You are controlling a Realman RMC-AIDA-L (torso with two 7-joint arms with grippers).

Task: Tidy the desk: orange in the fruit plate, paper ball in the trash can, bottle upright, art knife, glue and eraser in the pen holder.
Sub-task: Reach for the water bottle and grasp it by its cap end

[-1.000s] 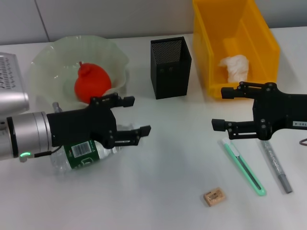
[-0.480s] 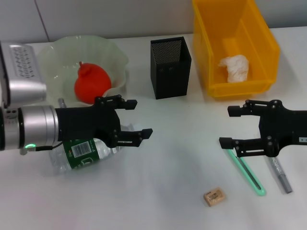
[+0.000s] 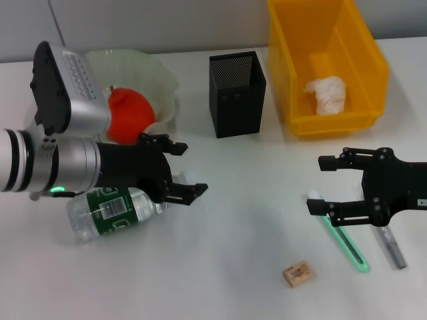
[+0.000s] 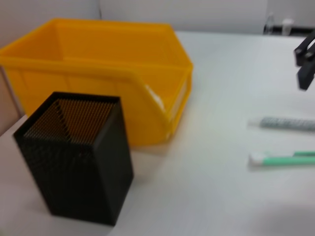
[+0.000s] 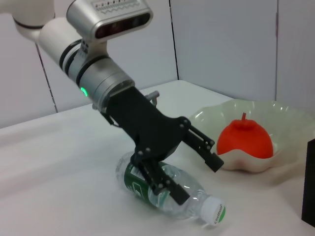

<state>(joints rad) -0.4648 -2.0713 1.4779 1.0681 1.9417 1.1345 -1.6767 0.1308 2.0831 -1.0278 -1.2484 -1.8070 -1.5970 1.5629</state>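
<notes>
While the paper ball (image 3: 325, 93) sits in the trash can (image 3: 325, 65) and the orange (image 3: 131, 115) in the fruit plate (image 3: 160, 81), the left tool (image 3: 179, 168) hovers wide-spread over the lying bottle (image 3: 114, 212), the right tool (image 3: 323, 183) wide above the art knife (image 3: 343, 239).

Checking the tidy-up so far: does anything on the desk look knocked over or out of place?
Yes. The bottle lies on its side by the fruit plate, under the open left claw. The eraser lies loose on the desk, and the open right claw is nearby.
</notes>
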